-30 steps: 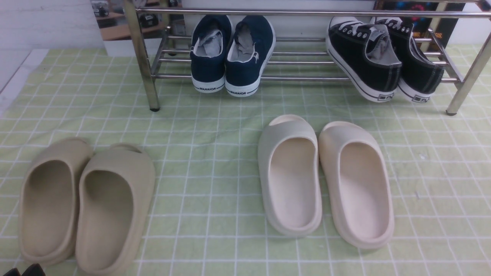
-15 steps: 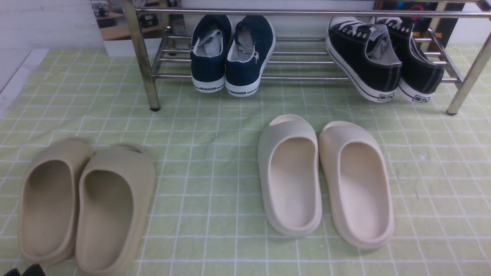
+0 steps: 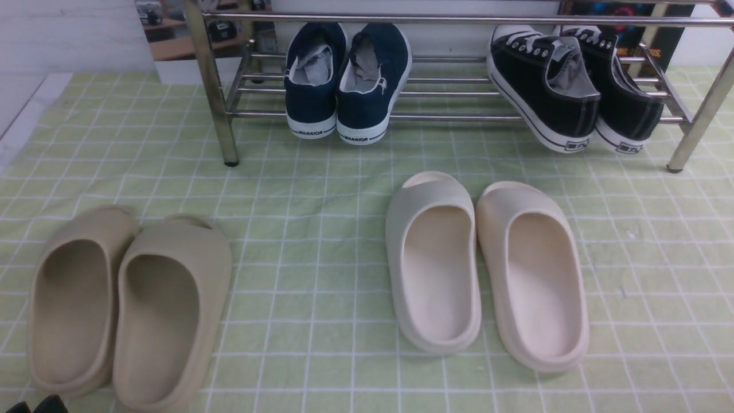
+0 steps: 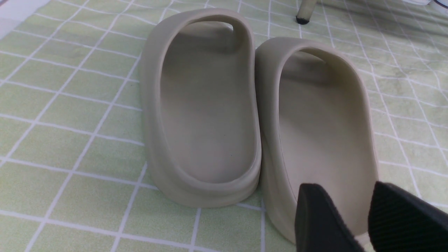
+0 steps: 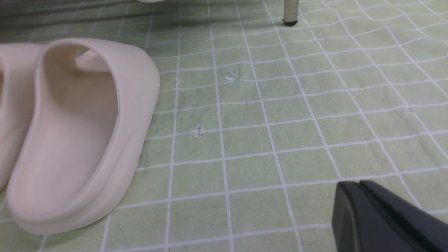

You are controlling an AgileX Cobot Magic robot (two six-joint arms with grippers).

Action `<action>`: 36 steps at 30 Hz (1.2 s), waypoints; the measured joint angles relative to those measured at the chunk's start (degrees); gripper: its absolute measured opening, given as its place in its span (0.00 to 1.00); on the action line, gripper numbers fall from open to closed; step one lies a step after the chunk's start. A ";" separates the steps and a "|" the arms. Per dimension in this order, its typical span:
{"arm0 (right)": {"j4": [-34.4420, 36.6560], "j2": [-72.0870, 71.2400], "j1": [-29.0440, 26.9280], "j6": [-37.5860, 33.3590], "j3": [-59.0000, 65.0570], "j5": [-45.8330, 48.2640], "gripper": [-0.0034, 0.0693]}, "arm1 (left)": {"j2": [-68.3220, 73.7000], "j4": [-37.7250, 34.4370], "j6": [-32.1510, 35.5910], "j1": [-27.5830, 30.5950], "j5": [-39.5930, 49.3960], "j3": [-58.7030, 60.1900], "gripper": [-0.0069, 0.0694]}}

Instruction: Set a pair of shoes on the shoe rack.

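The pair of shoes (image 3: 550, 92), black canvas sneakers with white toe caps and laces, rests on the lower bars of the shoe rack (image 3: 459, 117) at its right end, heels toward me and tilted over the front bar. My left gripper (image 4: 344, 191) is open and holds nothing. It hovers just behind the heel of the right-hand beige slide (image 4: 315, 133), and only its tips show at the front view's bottom left (image 3: 34, 406). My right gripper (image 5: 351, 189) is shut and empty above the cloth; it is out of the front view.
Navy sneakers (image 3: 344, 80) sit on the rack's left part. Two beige slides (image 3: 126, 304) lie at the near left. Two cream slides (image 3: 487, 269) lie in the middle, and one (image 5: 80, 129) is beside my right gripper. A green checked cloth (image 3: 321, 218) covers the table. The rack's legs (image 3: 229, 149) stand on it.
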 joint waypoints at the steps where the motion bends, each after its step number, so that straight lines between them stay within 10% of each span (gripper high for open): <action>1: 0.00 0.00 0.00 0.05 -0.02 0.08 0.04 | 0.00 0.00 0.00 0.00 0.00 0.00 0.40; 36: 0.00 0.00 0.00 0.06 -0.08 0.24 0.06 | 0.00 0.00 0.00 0.00 0.00 0.00 0.40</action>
